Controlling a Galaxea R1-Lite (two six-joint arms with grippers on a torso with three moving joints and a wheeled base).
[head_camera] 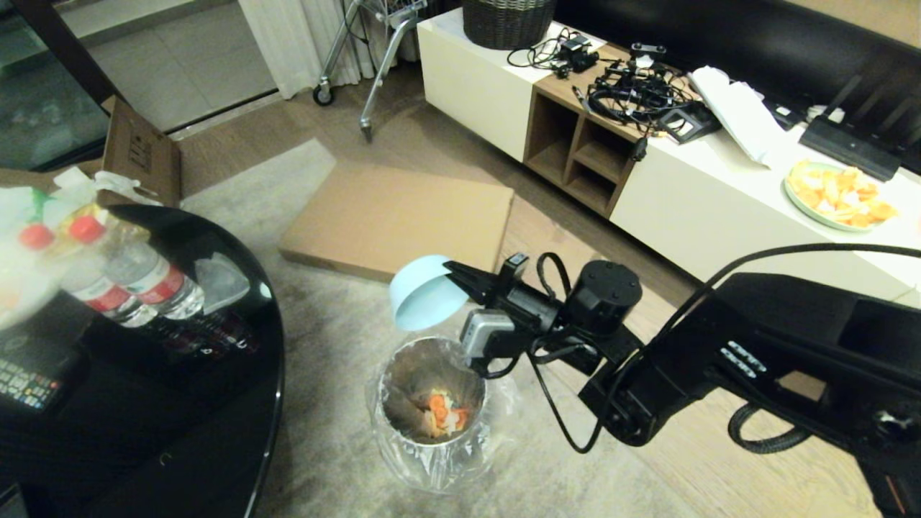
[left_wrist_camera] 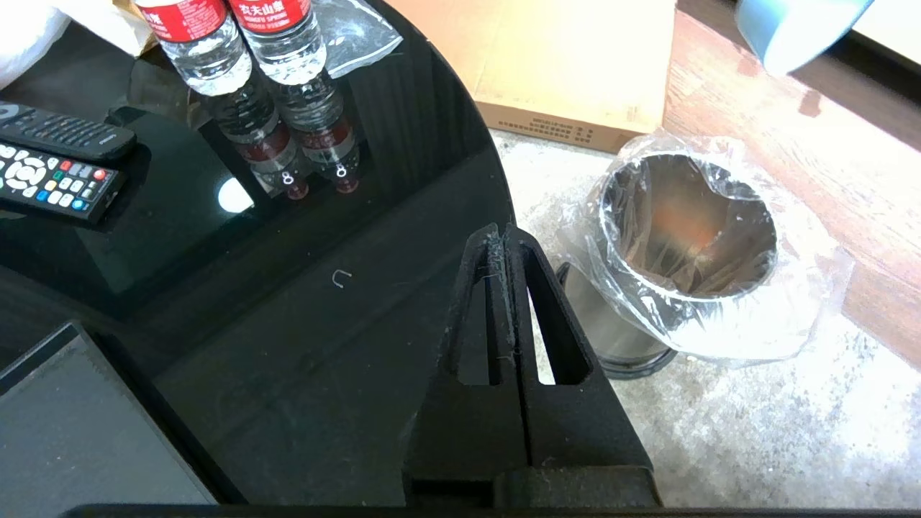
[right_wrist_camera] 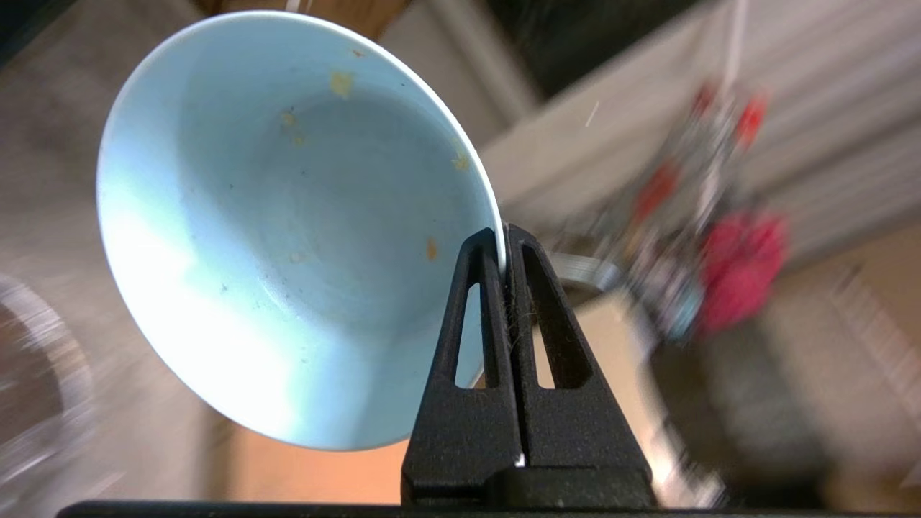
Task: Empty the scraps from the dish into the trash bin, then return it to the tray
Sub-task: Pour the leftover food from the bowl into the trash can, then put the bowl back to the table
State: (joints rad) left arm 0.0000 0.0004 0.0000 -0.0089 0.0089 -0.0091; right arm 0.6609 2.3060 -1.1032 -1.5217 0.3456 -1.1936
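Note:
My right gripper (head_camera: 450,267) is shut on the rim of the pale blue dish (head_camera: 424,291), holding it tipped on its side just above the trash bin (head_camera: 403,388). From the right wrist the dish (right_wrist_camera: 288,237) faces the camera, bare inside apart from a few stuck crumbs, with its rim pinched in the gripper (right_wrist_camera: 504,237). Orange and pale scraps (head_camera: 446,411) lie at the bottom of the lined silvery bin (left_wrist_camera: 611,324). The left gripper (left_wrist_camera: 501,234) is shut on nothing, parked over the edge of the black table. A corner of the dark tray (left_wrist_camera: 86,424) shows near it.
A round black glass table (head_camera: 180,403) left of the bin holds two water bottles (head_camera: 144,280) and remote controls (left_wrist_camera: 50,173). A flat cardboard box (head_camera: 396,216) lies on the floor behind the bin. The white cabinet holds a plate of orange pieces (head_camera: 838,194), cables and a wicker basket (head_camera: 507,21).

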